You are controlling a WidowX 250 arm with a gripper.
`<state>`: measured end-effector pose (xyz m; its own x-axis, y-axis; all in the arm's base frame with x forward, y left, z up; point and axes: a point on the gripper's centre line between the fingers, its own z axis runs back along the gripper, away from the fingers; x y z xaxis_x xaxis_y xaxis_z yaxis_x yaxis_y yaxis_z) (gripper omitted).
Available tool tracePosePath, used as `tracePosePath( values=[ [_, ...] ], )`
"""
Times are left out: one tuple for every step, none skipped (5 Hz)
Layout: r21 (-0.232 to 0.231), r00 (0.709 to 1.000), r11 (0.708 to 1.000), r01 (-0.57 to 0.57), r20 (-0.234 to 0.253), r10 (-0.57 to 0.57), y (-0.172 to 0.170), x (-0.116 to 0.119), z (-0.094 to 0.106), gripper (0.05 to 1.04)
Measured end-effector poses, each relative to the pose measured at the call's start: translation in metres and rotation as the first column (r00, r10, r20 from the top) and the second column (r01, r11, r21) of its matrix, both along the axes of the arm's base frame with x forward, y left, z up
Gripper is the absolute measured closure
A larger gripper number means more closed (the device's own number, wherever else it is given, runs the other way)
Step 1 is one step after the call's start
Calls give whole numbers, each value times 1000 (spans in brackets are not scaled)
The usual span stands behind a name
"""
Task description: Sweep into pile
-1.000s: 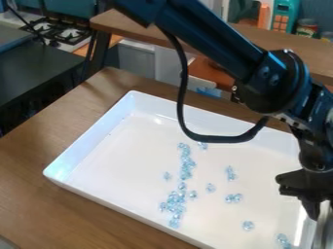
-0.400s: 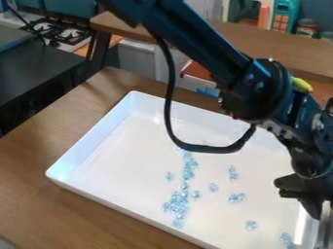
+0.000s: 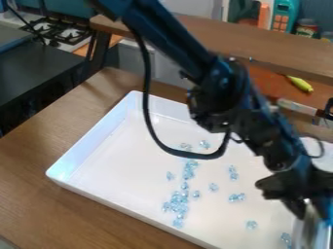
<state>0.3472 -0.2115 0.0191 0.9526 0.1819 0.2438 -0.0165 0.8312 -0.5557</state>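
The gripper (image 3: pixel 313 206) is low at the right side of the view, over the right part of the white tray (image 3: pixel 88 151). It is shut on a greyish, shiny flat tool (image 3: pixel 312 229), which hangs down at the tray's right end. Clear blue pieces (image 3: pixel 176 202) lie on the tray floor left of the gripper, thickest in an uneven band down the middle. Smaller groups sit apart from it, such as two pieces (image 3: pixel 236 197) nearer the tool and another bit (image 3: pixel 251 224). A few more (image 3: pixel 286 238) lie close beside the tool, low in the view.
The tray's raised walls surround the pieces, on a brown wooden table (image 3: pixel 39 146). Behind are a wooden shelf (image 3: pixel 195 31), a yellow object (image 3: pixel 300 83) and a stove top (image 3: pixel 58 30). The arm and its looped black cable (image 3: pixel 149 116) cross above the tray.
The arm has swung left and the wrist has turned, with the gripper and its tool shifting a little left. The yellow object behind is now uncovered. The pieces look almost unmoved.
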Motion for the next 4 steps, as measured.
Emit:
tracePosePath(
  values=[
    [-17,1000,1000,-2,-3,2,2,0,0,746],
    [-22,1000,1000,0,-3,0,1,-1,0,746],
    [-6,1000,1000,-25,4,25,5,-2,-5,746],
    [17,1000,1000,-16,25,15,-3,-6,-7,746]
  ],
)
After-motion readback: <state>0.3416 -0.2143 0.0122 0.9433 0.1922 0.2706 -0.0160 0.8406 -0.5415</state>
